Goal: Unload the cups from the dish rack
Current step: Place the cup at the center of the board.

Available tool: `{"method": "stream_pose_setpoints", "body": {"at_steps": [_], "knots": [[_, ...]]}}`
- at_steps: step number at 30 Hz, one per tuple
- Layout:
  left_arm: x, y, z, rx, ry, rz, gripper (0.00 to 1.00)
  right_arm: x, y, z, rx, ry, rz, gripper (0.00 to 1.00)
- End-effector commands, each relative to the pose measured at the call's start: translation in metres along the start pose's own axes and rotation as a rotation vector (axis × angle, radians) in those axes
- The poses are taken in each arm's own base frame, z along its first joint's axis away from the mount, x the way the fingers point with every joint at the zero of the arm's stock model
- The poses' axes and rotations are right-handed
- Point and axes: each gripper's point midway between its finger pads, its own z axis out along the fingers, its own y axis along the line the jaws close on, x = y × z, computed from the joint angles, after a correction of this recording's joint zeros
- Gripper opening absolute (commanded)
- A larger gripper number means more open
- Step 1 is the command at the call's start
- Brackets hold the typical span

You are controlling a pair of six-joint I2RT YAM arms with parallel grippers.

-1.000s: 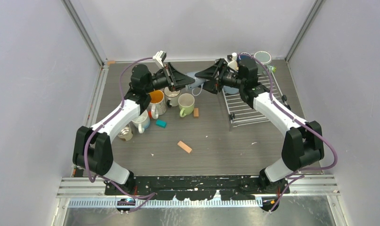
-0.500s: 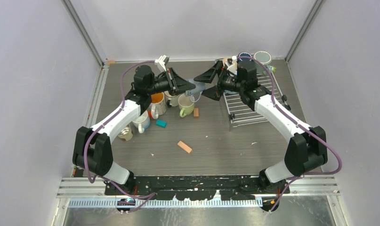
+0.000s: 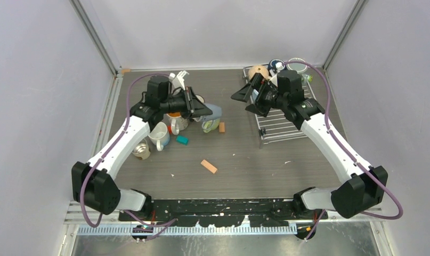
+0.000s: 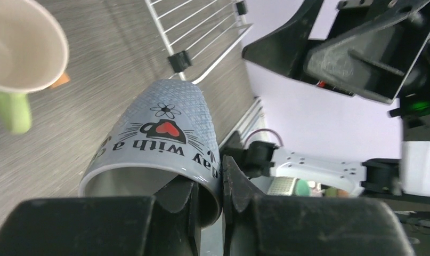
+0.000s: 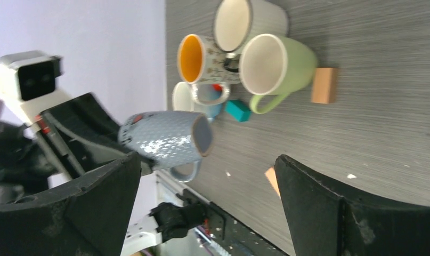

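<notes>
Sideways, left fingers (image 4: 239, 188) pinch the rim of a dimpled blue-grey mug (image 4: 164, 128) (heart-and-flower print); right fingers (image 5: 330, 213) gape.

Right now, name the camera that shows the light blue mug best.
Right wrist: the light blue mug's side, base and handle show. Left wrist gives only its printed wall and rim pinched by the left fingers. Top view: a small, partly hidden patch.

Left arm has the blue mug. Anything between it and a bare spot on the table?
Partly. From above, the light blue mug in the left fingers overlaps the lime green mug, with an orange block beside that, so straight down looks crowded. Toward the table's middle nothing visible blocks it.
</notes>
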Motion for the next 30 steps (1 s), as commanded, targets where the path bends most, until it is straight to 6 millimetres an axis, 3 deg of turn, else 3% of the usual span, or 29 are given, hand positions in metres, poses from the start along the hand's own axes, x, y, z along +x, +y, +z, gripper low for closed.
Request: {"method": "stream_pose_setpoints", "body": {"at_steps": [1,9,18,30], "knots": [[0.010,0.002,-0.025,-0.115,0.014,0.109,0.00,-0.015,-0.018,-0.017,0.136,-0.089,-0.119,1.00],[0.039,0.046,-0.028,-0.395,0.108,0.172,0.00,-0.019,-0.029,-0.019,0.192,-0.107,-0.161,1.00],[0.056,0.098,-0.014,-0.628,0.232,0.223,0.00,-0.021,-0.037,-0.029,0.239,-0.133,-0.189,1.00],[0.054,0.149,0.007,-0.775,0.310,0.244,0.00,-0.022,-0.036,-0.041,0.241,-0.167,-0.209,1.00]]}}
